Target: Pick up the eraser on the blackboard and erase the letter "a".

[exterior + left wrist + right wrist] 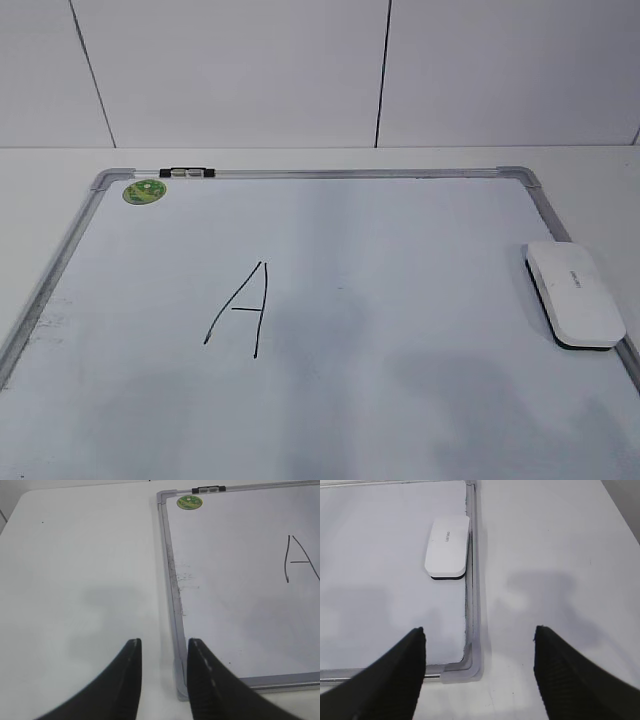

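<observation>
The blackboard [400,260] is a white board in a silver frame, lying flat on the table. The eraser [575,292], a white block with a black underside, lies on the board against its right frame, and also shows in the right wrist view [447,546]. Only a tall capital "A" [240,310] is drawn near the board's middle; no small letter "a" shows in any view. My left gripper [165,642] is open and empty above the board's near left corner [181,690]. My right gripper [479,630] is wide open and empty above the near right corner [470,667], short of the eraser.
A round green sticker [145,191] and a black-and-silver clip [187,173] sit at the board's far left corner. Faint marker smudges run along the left frame [182,580]. White table [75,580] surrounds the board; a white wall [250,70] stands behind.
</observation>
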`<state>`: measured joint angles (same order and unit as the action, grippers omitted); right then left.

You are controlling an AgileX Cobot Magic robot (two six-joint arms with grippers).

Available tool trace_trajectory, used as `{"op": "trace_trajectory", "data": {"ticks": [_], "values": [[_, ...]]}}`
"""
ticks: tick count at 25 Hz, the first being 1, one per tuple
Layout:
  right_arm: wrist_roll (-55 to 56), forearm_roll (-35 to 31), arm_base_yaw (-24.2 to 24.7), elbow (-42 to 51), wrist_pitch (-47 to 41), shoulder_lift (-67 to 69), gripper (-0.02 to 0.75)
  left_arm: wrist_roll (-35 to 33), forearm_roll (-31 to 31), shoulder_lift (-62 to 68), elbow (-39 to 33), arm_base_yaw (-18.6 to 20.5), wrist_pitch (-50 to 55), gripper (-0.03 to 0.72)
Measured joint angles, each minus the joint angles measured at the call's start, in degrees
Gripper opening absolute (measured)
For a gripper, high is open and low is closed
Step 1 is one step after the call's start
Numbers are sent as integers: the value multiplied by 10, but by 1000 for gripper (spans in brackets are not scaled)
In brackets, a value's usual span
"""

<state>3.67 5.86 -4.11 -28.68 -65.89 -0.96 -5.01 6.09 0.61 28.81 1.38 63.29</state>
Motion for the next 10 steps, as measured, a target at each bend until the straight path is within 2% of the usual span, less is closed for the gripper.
{"op": "trace_trajectory", "data": {"ticks": [10], "values": [[0,0,0,0,0,0,540,0,0,0,0,0,0,235]]}}
